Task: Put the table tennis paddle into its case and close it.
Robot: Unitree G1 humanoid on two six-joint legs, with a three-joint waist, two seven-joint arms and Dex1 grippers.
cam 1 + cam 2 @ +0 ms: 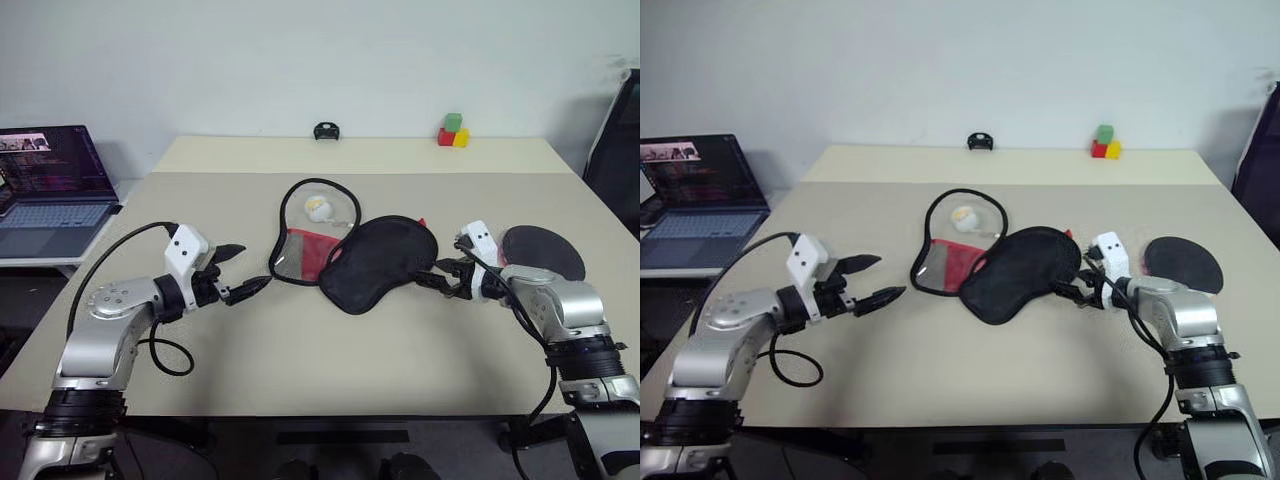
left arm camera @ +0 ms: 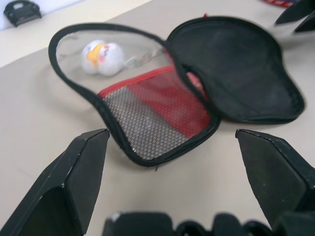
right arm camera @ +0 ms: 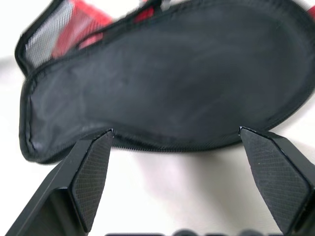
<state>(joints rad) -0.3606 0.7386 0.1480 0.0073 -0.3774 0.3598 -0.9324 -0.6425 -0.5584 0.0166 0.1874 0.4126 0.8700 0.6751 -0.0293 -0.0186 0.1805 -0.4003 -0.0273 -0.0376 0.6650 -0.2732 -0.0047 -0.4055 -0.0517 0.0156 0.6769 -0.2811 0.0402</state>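
The case (image 1: 375, 262) lies unzipped and spread in two halves mid-table: a black fabric half (image 3: 162, 78) on the right, and a half with a red panel and mesh pocket (image 2: 147, 118) on the left. The table tennis paddle (image 1: 548, 250) lies face-up at the right, its black round face partly behind my right arm and its handle hidden. My right gripper (image 1: 437, 275) is open, fingers pointing at the black half's right edge, just short of it. My left gripper (image 1: 254, 267) is open, a little left of the mesh half.
A small white ball (image 1: 318, 207) sits inside the case's clear upper part. At the far edge stand a small black object (image 1: 325, 130) and coloured blocks (image 1: 453, 131). A laptop (image 1: 50, 190) is on a side table at the left.
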